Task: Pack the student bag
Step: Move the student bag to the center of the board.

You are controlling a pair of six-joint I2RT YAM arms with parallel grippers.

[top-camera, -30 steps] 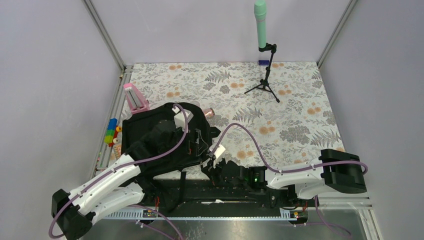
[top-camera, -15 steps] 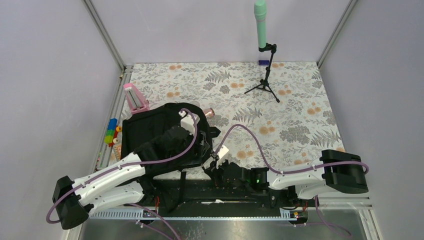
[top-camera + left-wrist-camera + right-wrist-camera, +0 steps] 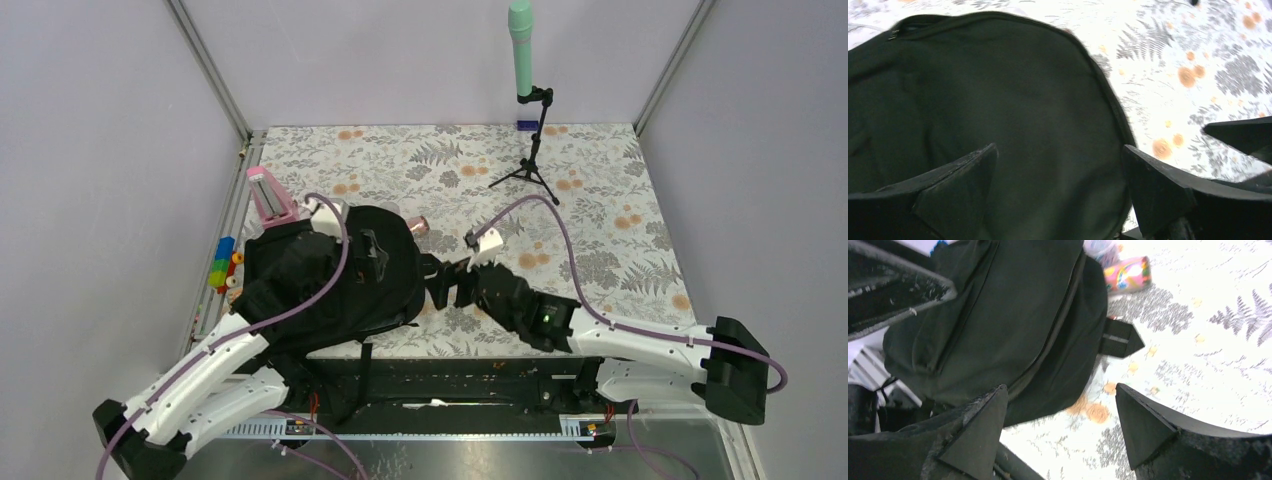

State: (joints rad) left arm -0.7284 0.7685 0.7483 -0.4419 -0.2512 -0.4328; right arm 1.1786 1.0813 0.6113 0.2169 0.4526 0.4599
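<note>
Soft black fabric student bag [image 3: 330,280] slumped on floral bench [image 3: 600,200]. Left pincer [image 3: 1059,148], right pincer [image 3: 1060,390]: both spread apart, empty.

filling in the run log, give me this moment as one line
student bag: lying on floral tabletop | left end effector: open, empty, above bag | right end effector: open, empty, at bag's edge

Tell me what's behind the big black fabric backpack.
Past the black fabric backpack, a pink wedge-shaped stand, a clear plastic item and a pink rainbow-printed can show. Anything else lying close against its far side is covered.
</note>
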